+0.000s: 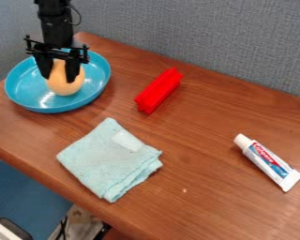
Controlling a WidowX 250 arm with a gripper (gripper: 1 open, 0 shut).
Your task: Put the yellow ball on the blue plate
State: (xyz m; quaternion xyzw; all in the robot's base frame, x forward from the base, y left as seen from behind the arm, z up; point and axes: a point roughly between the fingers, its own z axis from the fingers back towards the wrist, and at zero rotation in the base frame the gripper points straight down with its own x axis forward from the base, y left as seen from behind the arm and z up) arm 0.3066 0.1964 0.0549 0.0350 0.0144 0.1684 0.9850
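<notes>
Here we are seeing, at far left, the gripper (60,77) pointing straight down into the plate (27,96), its fingers clenched on the ball (61,82), which is sitting inside the plate on the wooden table (202,178). Moving right, we are finding a light blue cloth (110,157) near the front edge, a red block (157,90) behind it, and a toothpaste tube (266,160) lying at far right.

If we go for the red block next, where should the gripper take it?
Probably across the middle of the red block, coming straight down. It lies flat on the table, long and narrow, running diagonally, so the jaws should close on its long sides, which are clear of the cloth.
</notes>
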